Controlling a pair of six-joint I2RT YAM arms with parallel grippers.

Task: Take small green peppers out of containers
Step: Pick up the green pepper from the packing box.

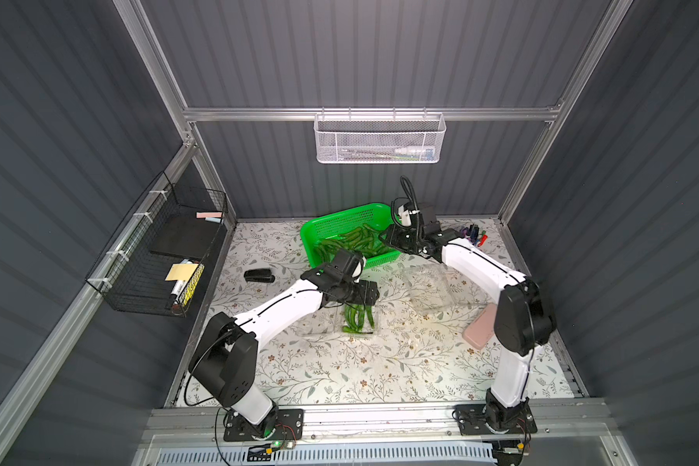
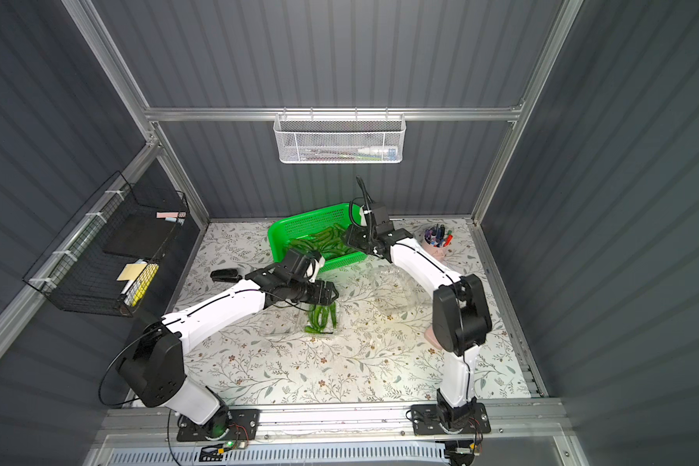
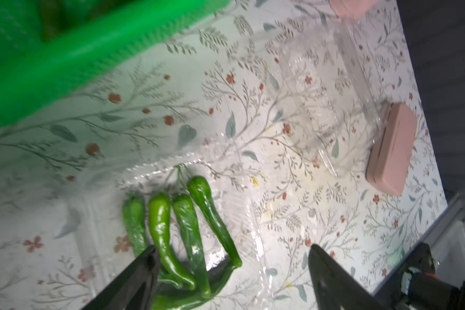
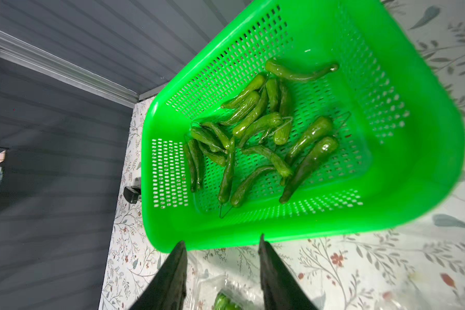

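The near container (image 1: pixel 319 324), a clear plastic clamshell with its lid open, stood at mid-table (image 1: pixel 340 375) in both top views. It held small green peppers (image 3: pixel 172 228). Four lay side by side with long axes nearly parallel, running from the robot's side of the table toward the back wall. Stem ends pointed toward the green basket (image 1: pixel 340 221); tapered tips pointed toward the arm bases. A further pepper lay crosswise beneath those tips. Skins were glossy, light to dark green; each body was slim and slightly curved, with a thin stem.

The left gripper (image 3: pixel 233 246) hung over this container with its jaws wide apart and nothing clamped. One finger (image 3: pixel 137 279) overlapped a pepper in the left wrist view; contact could not be determined.

The second container (image 1: pixel 432 286), also clear, lay to the right, near a pink case (image 1: pixel 479 327).

In the basket, loose peppers (image 4: pixel 253 134) lay heaped with axes in mixed directions.

The right gripper (image 4: pixel 222 239) was above the basket's rim, jaws apart, nothing between them
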